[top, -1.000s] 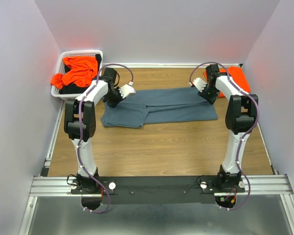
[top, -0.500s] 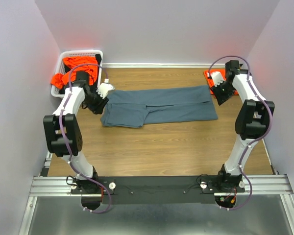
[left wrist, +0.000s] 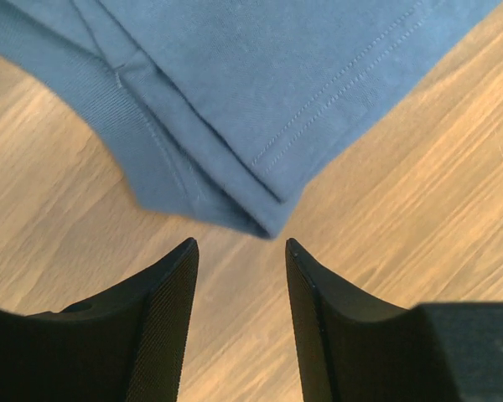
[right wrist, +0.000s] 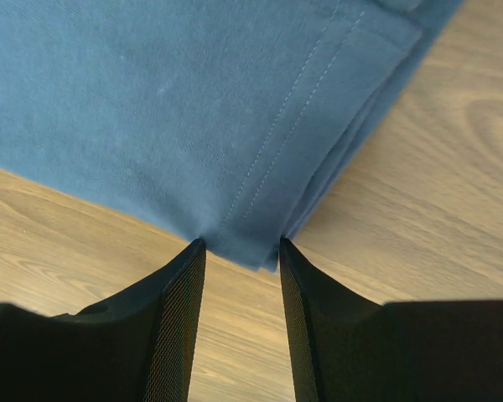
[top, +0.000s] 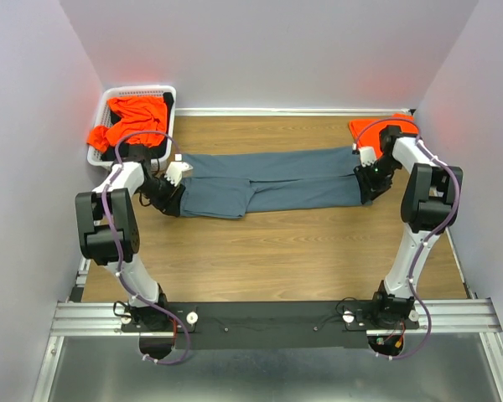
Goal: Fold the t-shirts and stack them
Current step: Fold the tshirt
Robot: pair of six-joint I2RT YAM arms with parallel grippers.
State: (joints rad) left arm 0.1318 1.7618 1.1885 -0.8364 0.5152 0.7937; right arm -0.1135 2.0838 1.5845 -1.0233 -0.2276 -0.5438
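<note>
**A:** Left claw (left wrist: pixel 239 247), go.
**B:** Jaws apart, nothing in them. A folded corner of the blue-grey t-shirt (top: pixel 277 180) sits just ahead of the gap, clear of both pads.
**A:** Right claw (right wrist: pixel 240 244)?
**B:** Apart too. The shirt's corner comes right up to the tips, with its edge in the mouth of the gap, but it isn't pinched.
**A:** How does the shirt look?
**B:** Plain, no print. There's a double stitch line along the hem, and the layers are stacked at both corners. The left wrist view shows a ribbed band at upper left. From above it's a long flat strip across the middle of the frame. The left end is wider, and a fold line runs along its length.
**A:** Around it?
**B:** It lies on the wooden desk (top: pixel 268 251). A crumpled orange t-shirt (top: pixel 136 117) is heaped in the white basket (top: pixel 142 89) at upper left, spilling over the rim. The other orange t-shirt (top: pixel 370 128) is at upper right, near the right claw and partly hidden by the arm.
</note>
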